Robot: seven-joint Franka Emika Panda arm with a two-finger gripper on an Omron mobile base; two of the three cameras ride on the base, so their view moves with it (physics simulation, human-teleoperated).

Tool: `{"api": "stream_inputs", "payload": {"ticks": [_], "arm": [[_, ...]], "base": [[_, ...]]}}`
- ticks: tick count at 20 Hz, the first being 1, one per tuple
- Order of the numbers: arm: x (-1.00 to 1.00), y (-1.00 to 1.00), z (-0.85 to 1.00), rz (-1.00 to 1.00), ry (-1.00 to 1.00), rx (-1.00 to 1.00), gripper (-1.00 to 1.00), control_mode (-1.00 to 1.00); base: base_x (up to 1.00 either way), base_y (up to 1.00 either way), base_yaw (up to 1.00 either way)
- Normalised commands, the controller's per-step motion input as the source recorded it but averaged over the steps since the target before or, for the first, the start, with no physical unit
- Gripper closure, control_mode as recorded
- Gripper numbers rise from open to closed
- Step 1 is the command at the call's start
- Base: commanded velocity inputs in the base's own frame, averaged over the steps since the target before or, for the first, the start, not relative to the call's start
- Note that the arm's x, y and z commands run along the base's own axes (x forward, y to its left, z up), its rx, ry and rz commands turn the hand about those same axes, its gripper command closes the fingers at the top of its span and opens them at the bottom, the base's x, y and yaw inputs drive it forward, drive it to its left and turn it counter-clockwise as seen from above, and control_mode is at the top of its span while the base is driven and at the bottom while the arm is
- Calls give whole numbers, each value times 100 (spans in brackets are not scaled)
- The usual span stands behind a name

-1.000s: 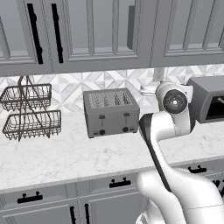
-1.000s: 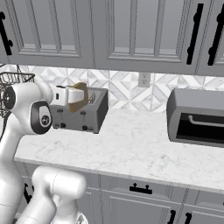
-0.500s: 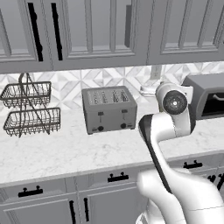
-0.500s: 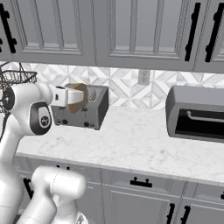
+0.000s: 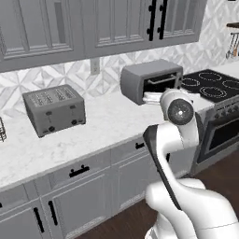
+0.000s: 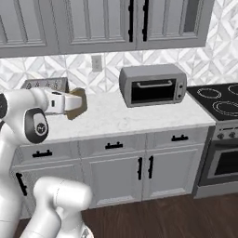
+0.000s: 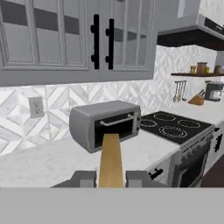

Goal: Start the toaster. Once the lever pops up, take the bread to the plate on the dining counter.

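Observation:
My gripper point(image 6: 70, 103) is shut on the bread point(image 6: 79, 102), a tan slice with a golden crust, held upright in the air in front of the marble counter. In the hand view the bread point(image 7: 110, 157) stands edge-on between my two fingertips point(image 7: 84, 178), with the gripper point(image 7: 110, 179) closed on its lower part. The brushed-grey toaster point(image 5: 54, 109) sits on the counter to the left, its slots empty, well behind the gripper. In the right base view the toaster point(image 6: 44, 83) peeks out behind my arm. The plate and the dining counter are out of view.
A dark-grey box-shaped oven point(image 5: 151, 80) stands on the counter point(image 5: 107, 121) ahead of the hand, also seen as the oven point(image 7: 105, 124). A black stovetop point(image 6: 222, 100) lies to the right, grey cabinets point(image 6: 116, 169) below, and wall cabinets above.
The whole picture has shifted: the base has turned to the right, so the toaster now lies left and the oven and stove have come into view. The bread stays in the shut gripper.

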Motion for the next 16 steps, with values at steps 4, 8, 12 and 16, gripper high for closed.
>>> {"api": "stream_inputs", "payload": {"ticks": [4, 8, 12, 16], "arm": [[0, 0, 0, 0, 0, 0, 100, 100], [0, 0, 0, 0, 0, 0, 100, 100], [0, 0, 0, 0, 0, 0, 100, 100], [0, 0, 0, 0, 0, 0, 100, 100]], "base": [[-35, -24, -70], [-14, -13, -82], [0, 0, -99], [3, 0, -92]]}}
